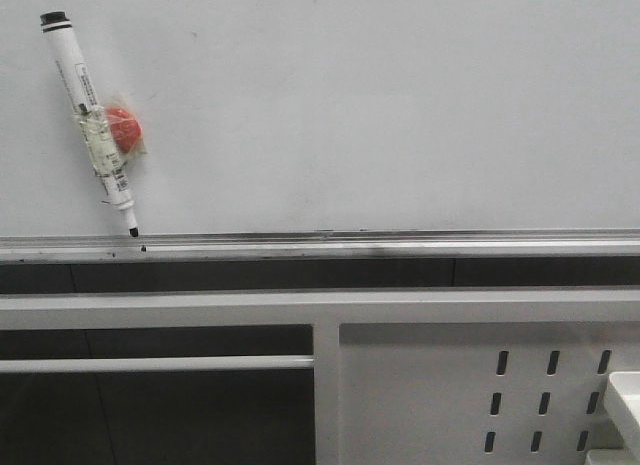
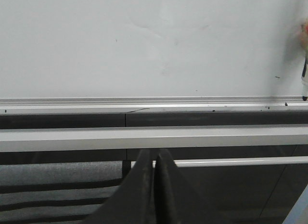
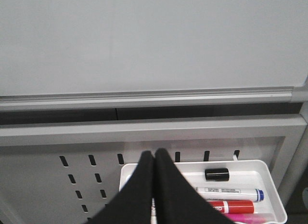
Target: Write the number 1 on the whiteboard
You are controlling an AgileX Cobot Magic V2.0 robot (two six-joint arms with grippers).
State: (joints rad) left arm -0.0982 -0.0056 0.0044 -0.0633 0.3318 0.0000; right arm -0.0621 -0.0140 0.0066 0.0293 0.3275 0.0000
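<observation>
Whiteboard [image 1: 380,95] bare, no number 1 on it | marker [image 1: 92,120] leans tip-down on its rail [image 1: 400,247] (red blob taped on) | my left pincer [image 2: 155,185] and right pincer [image 3: 155,185] pressed closed, empty | I'd grip the barrel squarely, draw downward.

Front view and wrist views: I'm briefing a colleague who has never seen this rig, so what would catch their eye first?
Probably the white marker pen, leaning tilted against the whiteboard at the far left, tip down on the silver rail, an orange-red lump taped to its barrel. No stroke shows on the board. Next, the white tray of markers hung on the slotted panel, below the right gripper.
</observation>
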